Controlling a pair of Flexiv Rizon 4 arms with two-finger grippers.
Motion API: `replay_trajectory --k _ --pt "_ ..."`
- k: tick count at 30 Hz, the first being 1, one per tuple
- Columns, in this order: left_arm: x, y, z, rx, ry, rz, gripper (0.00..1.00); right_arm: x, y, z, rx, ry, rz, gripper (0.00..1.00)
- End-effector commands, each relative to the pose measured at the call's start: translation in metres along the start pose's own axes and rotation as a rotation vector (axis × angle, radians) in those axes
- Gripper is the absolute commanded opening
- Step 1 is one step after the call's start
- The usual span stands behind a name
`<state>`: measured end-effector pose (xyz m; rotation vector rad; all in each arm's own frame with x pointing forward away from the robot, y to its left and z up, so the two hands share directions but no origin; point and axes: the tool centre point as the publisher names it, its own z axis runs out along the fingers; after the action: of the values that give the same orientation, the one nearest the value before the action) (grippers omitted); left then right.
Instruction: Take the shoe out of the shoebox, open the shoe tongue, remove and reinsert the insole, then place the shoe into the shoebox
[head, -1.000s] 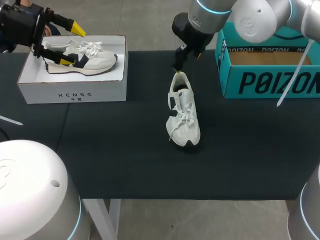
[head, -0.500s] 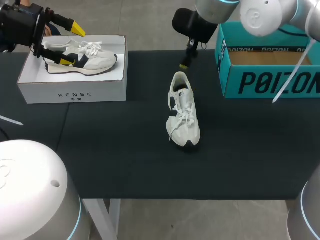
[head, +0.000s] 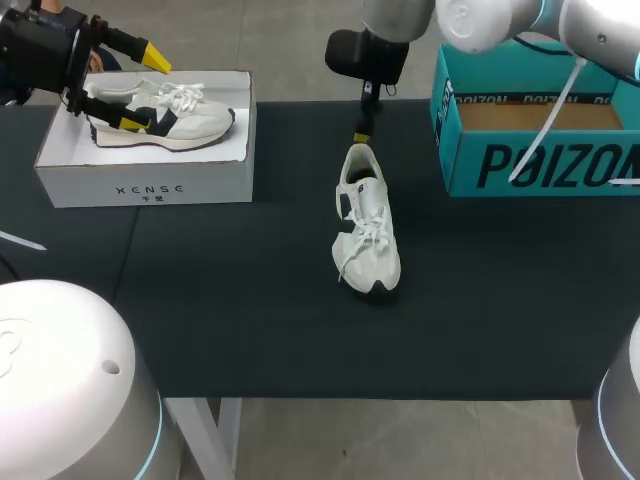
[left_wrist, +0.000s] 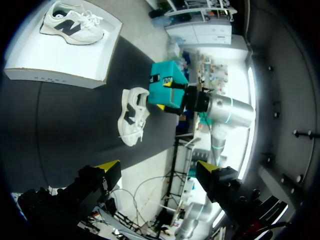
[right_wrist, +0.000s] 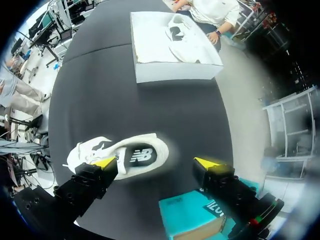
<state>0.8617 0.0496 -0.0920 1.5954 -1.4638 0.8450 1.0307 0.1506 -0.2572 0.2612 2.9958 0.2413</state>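
Shoe (head: 366, 222) mid surface, heel toward far edge. Right tool (head: 363, 130) just above heel, spread wide, empty. Left tool (head: 145, 90) spread, empty, far left corner. Best, I think: drop slow, pinch tongue only.

Shoe (head: 367, 235) lies centre of desk (head: 230, 300). Left shoebox (head: 145, 180) sits rear left, second shoe (head: 160, 112) in it; right shoebox (head: 540, 165) rear right.
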Motion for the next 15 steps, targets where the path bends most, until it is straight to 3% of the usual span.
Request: replay_trajectory --k 1,7,15 --pt "0.000 -0.001 0.000 -0.001 -0.002 -0.001 1.00 -0.008 0.001 0.012 0.006 0.065 -0.003 1.00" --pt "0.000 -0.001 0.000 -0.001 -0.002 -0.001 1.00 -0.008 -0.005 0.028 -0.018 0.104 -0.028 1.00" --pt "0.000 -0.001 0.000 -0.001 -0.002 -0.001 1.00 -0.005 -0.013 0.055 0.038 0.130 -0.077 1.00"
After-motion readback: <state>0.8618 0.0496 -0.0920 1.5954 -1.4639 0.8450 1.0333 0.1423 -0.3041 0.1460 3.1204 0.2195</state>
